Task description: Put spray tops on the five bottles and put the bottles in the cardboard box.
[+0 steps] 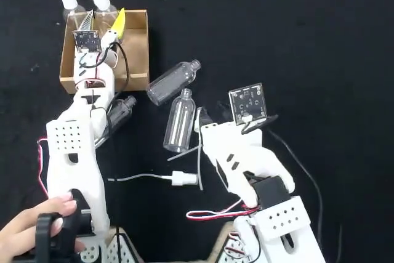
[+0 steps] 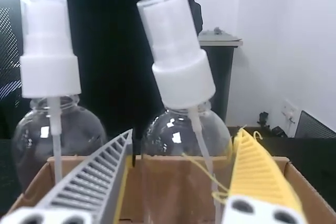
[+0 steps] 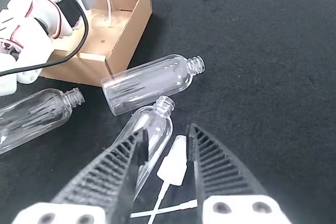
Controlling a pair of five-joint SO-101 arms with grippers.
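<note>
Noting left tool (image 2: 182, 135) spread apart, capped bottle (image 2: 178, 85) between its jaws inside cardboard box (image 1: 135, 81), likely for release; right tool (image 3: 167, 129) also apart, spray top (image 3: 174, 167) beneath its tips on worktop (image 3: 262, 77), likely for pickup.

Nothing legible: the bottles (image 3: 151, 83), the cardboard box (image 1: 135, 47) and the spray tops (image 2: 178, 51) carry no readable text, label, number or sign.

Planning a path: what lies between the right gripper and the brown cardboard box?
Two uncapped clear plastic bottles lying down, shown in the right wrist view.
</note>
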